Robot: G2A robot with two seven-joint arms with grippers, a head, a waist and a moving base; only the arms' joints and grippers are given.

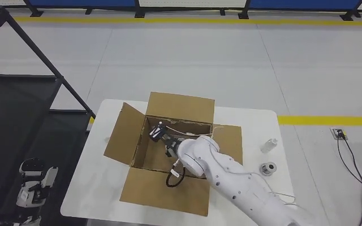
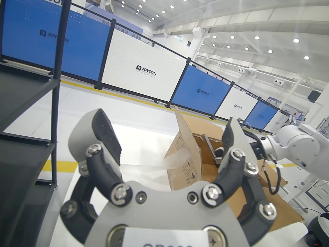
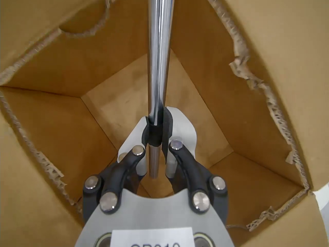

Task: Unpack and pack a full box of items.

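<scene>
While the rod (image 3: 159,52) is pinched between the fingers of the right gripper (image 3: 155,129), at about the opening of the box (image 3: 64,109) with its floor well below the fingertips, the step in hand is judged to be either lifting the rod out or laying it in; which cannot be told. The left gripper (image 2: 167,127) is spread and empty, well apart from the box, so next a straight rise clear of the torn walls, or a lowering and release, is called for.

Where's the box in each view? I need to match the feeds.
Top view: box on the table, flaps open.
Left wrist view: box beyond the left gripper.
Right wrist view: box walls all around.
Shared landmark: right gripper at its opening, gripping a rod.
</scene>
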